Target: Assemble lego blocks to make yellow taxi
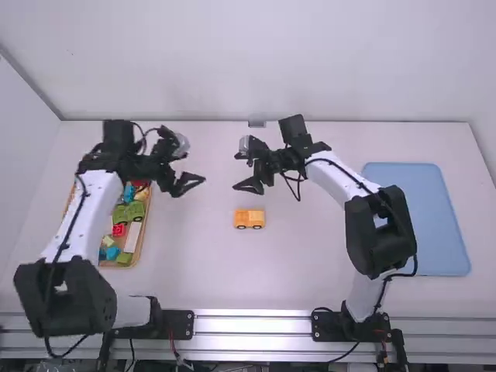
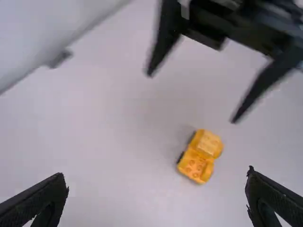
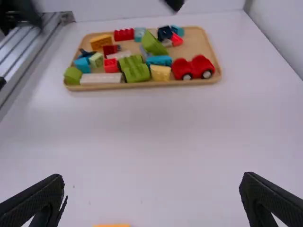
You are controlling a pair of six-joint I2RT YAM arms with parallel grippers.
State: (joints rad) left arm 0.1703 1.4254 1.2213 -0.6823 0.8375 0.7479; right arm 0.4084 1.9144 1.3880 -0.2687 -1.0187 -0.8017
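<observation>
My left gripper (image 1: 191,184) is over the table left of the middle, and my right gripper (image 1: 249,186) faces it from the right. An orange-yellow block car (image 1: 249,218) stands alone on the table, nearer the camera than the right gripper. In the left wrist view the left gripper (image 2: 156,196) has its fingers wide apart with nothing between them, and the car (image 2: 200,156) shows its cab and a studded end. The right wrist view has the right gripper (image 3: 151,196) spread and holding nothing; a sliver of the car (image 3: 111,225) shows at the bottom edge.
A wooden tray (image 3: 142,86) of assorted blocks and a red car body (image 3: 193,67) lies at the left, partly under the left arm. A blue tray (image 1: 418,218) lies at the right, beyond the right arm's links. A metal rail (image 1: 252,325) runs along the near edge.
</observation>
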